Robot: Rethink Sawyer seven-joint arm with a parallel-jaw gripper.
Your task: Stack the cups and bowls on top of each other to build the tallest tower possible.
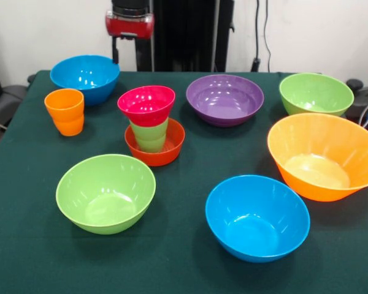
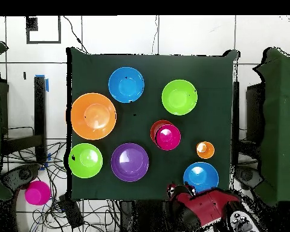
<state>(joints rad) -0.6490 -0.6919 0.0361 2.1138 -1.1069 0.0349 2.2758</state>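
Nearest the camera in the front view sits a blue bowl (image 1: 257, 217), open side up on the green table (image 1: 184, 269), with a lime green bowl (image 1: 105, 193) to its left and the very large orange bowl (image 1: 324, 156) to its right, level on its base. Behind these, near the middle of the table, stands the tower (image 1: 150, 125): a small red-orange bowl (image 1: 154, 150) at the bottom, the light green cup (image 1: 149, 136) standing upright in it, and a pink bowl (image 1: 146, 105) resting on the cup's rim. From overhead the pink bowl (image 2: 168, 137) covers most of the red-orange one. Left of the tower, apart from it, stands the orange cup (image 1: 65, 111), upright, just in front of a second blue bowl (image 1: 84, 78) at the far left corner. A purple bowl (image 1: 224, 98) lies right of the tower, and a second lime green bowl (image 1: 316, 94) sits farther right near the table's edge. All the bowls rest separately, none touching another. Only the red and black arm (image 1: 130, 21) shows at the top edge behind the table, drawn back from everything; the gripper is released. Off the table, in the overhead view, a pink round object (image 2: 37, 192) lies on the floor among cables.
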